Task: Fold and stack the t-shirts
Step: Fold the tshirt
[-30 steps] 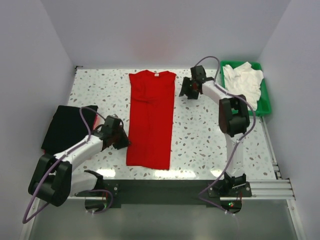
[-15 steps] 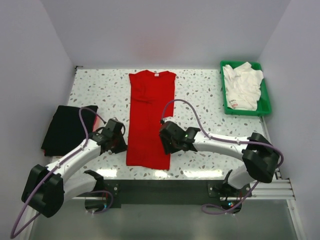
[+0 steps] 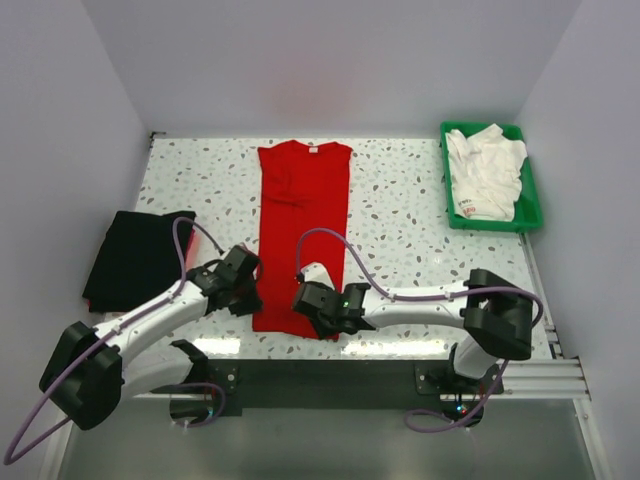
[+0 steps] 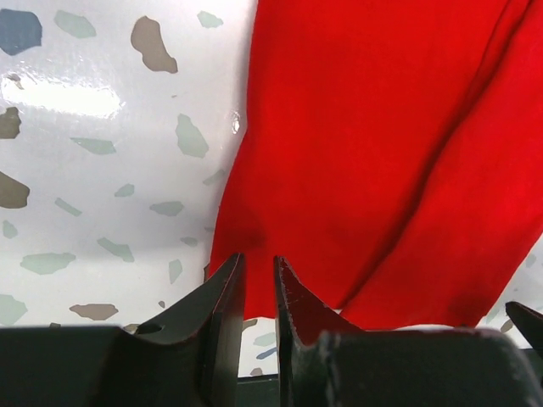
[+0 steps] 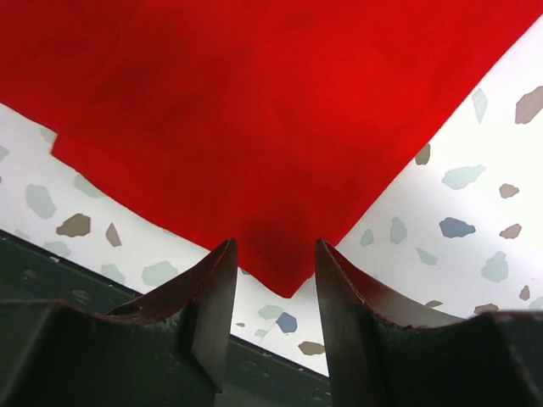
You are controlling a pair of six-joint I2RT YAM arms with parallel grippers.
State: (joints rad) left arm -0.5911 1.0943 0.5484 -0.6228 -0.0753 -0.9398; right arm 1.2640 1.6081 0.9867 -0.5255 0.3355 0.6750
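Note:
The red t-shirt (image 3: 302,235) lies folded into a long strip down the middle of the table, its white neck label (image 3: 311,147) at the far end. My left gripper (image 3: 252,298) hovers at its near left corner (image 4: 242,246), jaws only a narrow gap apart with no cloth between them (image 4: 259,263). My right gripper (image 3: 324,320) is over the near right corner (image 5: 287,275), jaws open on either side of the corner tip (image 5: 276,250). A folded black t-shirt (image 3: 130,258) lies at the left. White t-shirts (image 3: 485,172) lie in a heap at the far right.
The white shirts sit in a green plastic tray (image 3: 531,205) at the far right. The speckled table (image 3: 410,235) ends at a dark front rail (image 3: 320,375) just behind both grippers. White walls close in the left, right and far sides.
My right arm has swung from the far side beside the tray to the red shirt's near right corner. My left gripper has shifted only a little at the near left corner.

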